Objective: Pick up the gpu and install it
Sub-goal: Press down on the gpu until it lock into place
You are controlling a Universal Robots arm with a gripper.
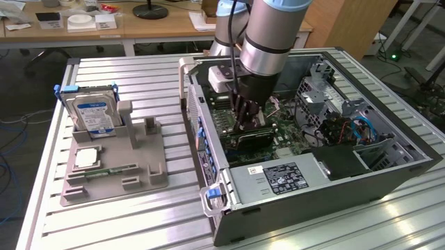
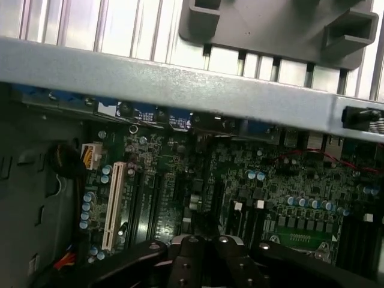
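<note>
Exterior view: a grey robot arm (image 1: pixel 271 41) reaches down into an open computer case (image 1: pixel 389 177) that lies on its side on a ribbed metal table (image 1: pixel 125 219). Its tool (image 1: pixel 245 125) is down inside the case, just above the green motherboard (image 1: pixel 292 138). The tool's dark fingers are drawn together at their narrowest. Directly under them sits the gpu (image 1: pixel 251 139), a thin dark card standing on edge on the motherboard, near the case wall on the exterior view's left. The fingers meet the card's top edge, but whether they grip it or merely touch it cannot be told. A silver-grey power supply with a white label (image 1: pixel 282 177) fills the near corner of the case.

On the table to the exterior view's left of the case rests a grey holder tray (image 1: pixel 149 177). A silver hard drive with a blue and white label (image 1: pixel 94 115) stands upright in the tray's back slot. A narrow green memory stick (image 1: pixel 110 171) stands on its long edge near the tray's front.

Wrist view: the camera looks across the motherboard (image 2: pixel 270 186) with its white slot (image 2: pixel 112 204) and rows of small capacitors. The tool's black linkage (image 2: pixel 204 261) shows at the edge of the picture. The case's grey wall (image 2: pixel 180 90) crosses beyond the board, with the tray (image 2: pixel 270 24) on the table behind it.
</note>
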